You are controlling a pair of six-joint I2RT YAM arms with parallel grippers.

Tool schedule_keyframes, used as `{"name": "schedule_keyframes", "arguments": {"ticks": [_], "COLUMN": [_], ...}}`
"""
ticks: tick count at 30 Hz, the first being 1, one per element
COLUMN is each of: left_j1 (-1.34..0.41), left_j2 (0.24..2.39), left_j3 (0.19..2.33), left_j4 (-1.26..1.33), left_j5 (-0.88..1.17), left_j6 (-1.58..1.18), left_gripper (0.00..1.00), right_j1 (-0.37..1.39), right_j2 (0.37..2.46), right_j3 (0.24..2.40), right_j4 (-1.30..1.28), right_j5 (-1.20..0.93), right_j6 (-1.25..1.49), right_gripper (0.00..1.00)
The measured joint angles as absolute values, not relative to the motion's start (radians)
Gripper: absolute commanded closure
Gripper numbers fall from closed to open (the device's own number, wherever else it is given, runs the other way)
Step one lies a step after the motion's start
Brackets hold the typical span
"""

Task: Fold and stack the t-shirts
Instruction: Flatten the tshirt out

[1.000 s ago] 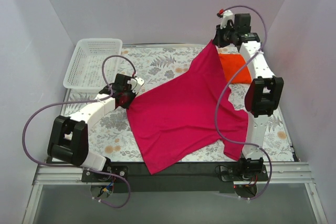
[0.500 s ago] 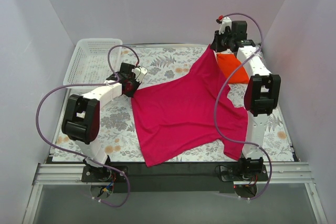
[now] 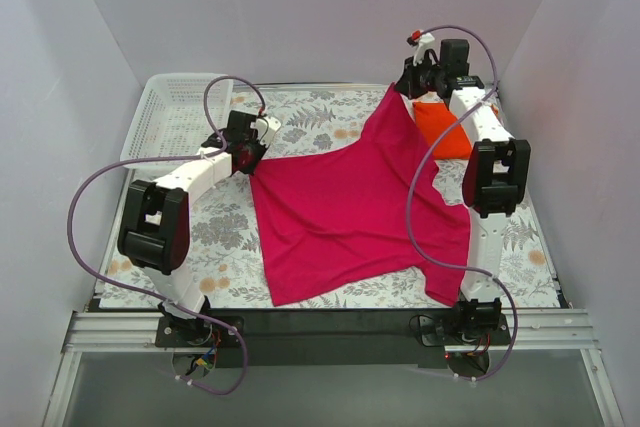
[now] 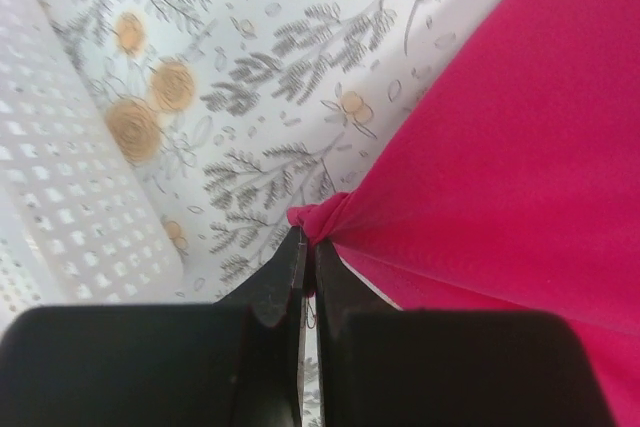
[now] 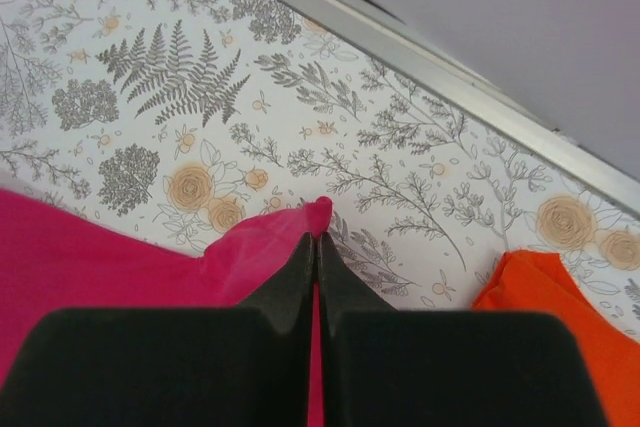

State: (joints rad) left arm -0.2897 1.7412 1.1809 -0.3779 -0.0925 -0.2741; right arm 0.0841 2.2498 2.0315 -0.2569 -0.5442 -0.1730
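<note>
- Pink shirt (image 3: 350, 212): lies open across the middle of the table (image 3: 215, 237). It is not folded. The near hem sits close to the near edge, and one sleeve trails off at the near right.
- Left claw (image 4: 305, 247): pinched tight on a bunched corner of the pink shirt at the left, near the basket (image 3: 170, 117).
- Right claw (image 5: 315, 239): pinched tight on another corner at the far right. It appears raised off the table, since the cloth climbs in a ridge up to it.
- The far edge of the cloth between the two claws looks fairly taut.
- Orange shirt (image 3: 445, 132): at the far right, just behind the raised pink cloth and partly hidden by it. It is a compact shape, and I cannot tell whether it is folded or only heaped.
- Progress, my reading: early. The pink shirt is only held out by two corners, with no fold made. Nothing is stacked.
- Left to do: lay the pink shirt flat and fold it, sort out the orange shirt if it needs it, then put one on the other.
</note>
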Motion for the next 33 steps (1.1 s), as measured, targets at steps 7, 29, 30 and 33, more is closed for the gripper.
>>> {"name": "schedule_keyframes", "arguments": {"ticks": [7,29,30,33], "left_j1": [-0.289,-0.273,-0.273,-0.273], "left_j2": [1.760,1.799,1.755,1.588], "left_j3": [1.284,1.316,1.282,1.187], "left_j4": [-0.347,-0.245,-0.235,-0.199], "left_j5": [-0.122,-0.167,-0.168,-0.168], "left_j6": [-0.228,-0.182,-0.183,-0.185], "left_gripper": [1.00,1.00,1.00,1.00], "right_j1": [0.063,0.041,0.036,0.002], "right_j2": [2.154,2.075,2.054,1.977], "right_j3": [2.033,1.931,1.916,1.899], "right_j4": [-0.216,-0.182,-0.185,-0.192], "right_j5": [-0.530,-0.542,-0.552,-0.591], "right_j6": [-0.192,-0.216,-0.216,-0.205], "right_gripper": [0.99,0.99,0.99,0.99]}}
